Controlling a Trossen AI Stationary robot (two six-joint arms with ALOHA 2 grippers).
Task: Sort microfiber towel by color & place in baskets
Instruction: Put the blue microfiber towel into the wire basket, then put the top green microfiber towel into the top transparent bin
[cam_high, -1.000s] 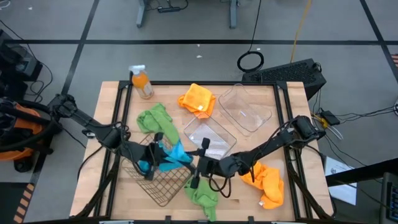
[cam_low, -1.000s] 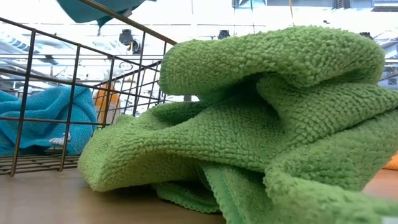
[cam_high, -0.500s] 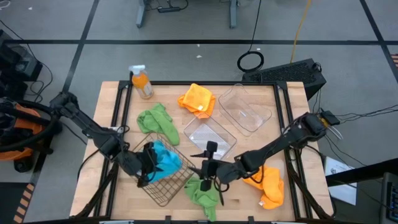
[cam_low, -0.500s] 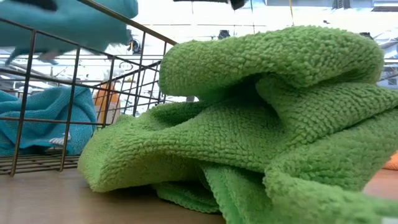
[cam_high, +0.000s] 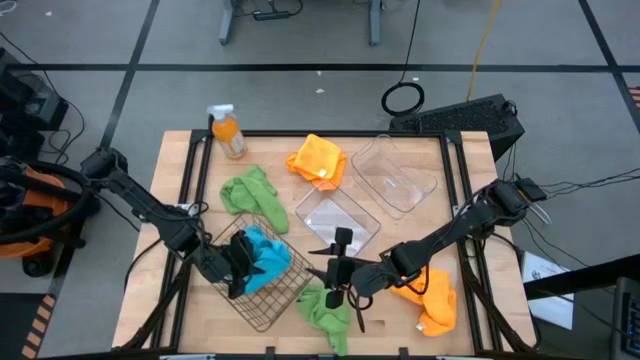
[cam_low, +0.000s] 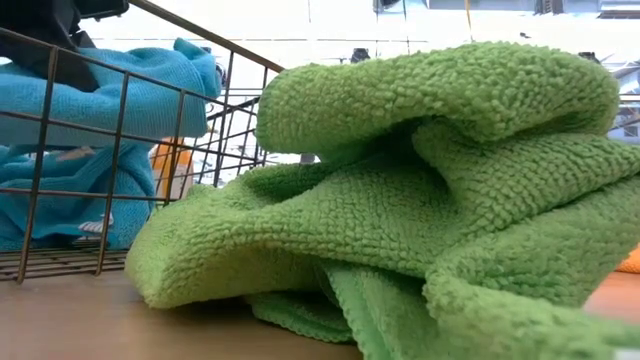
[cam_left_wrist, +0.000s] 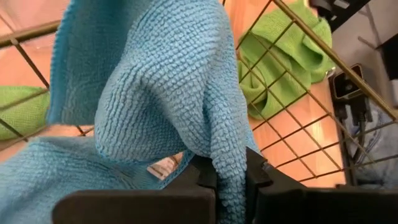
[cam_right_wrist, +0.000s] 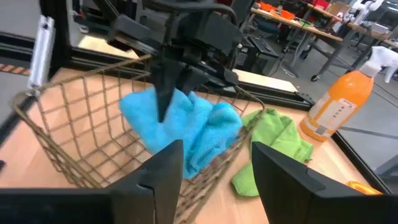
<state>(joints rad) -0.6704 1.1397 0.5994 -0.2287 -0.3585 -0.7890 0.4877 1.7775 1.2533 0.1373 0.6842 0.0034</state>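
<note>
Blue towels: both are in the wire-mesh basket (cam_high: 262, 283) at the near-left of the surface (cam_high: 180, 180); one blue towel (cam_low: 70, 205) lies on the basket floor, the second blue towel (cam_left_wrist: 155, 93) hangs over it.
Left pincer (cam_left_wrist: 224, 177): down inside the basket, closed tight on a fold of the second blue towel, not yet let go.
Green towels: neither is sorted; one green towel (cam_high: 325, 308) lies crumpled on the surface just beside the basket's near corner, the other green towel (cam_high: 250, 192) lies just behind the basket.
Orange towels: neither is sorted; one orange towel (cam_high: 318, 160) lies at the back of the surface near the spray bottle (cam_high: 228, 132), the other orange towel (cam_high: 428, 295) lies at the near-right under the right arm.
Clear tubs: the nearer tub (cam_high: 338, 220) and the farther tub (cam_high: 395, 175) both hold nothing.
Right pincer (cam_right_wrist: 214, 162): part open, holding nothing, hovering above the near green towel and facing the basket.
Progress: blue looks all but finished, pending release; four towels and two tubs remain.
</note>
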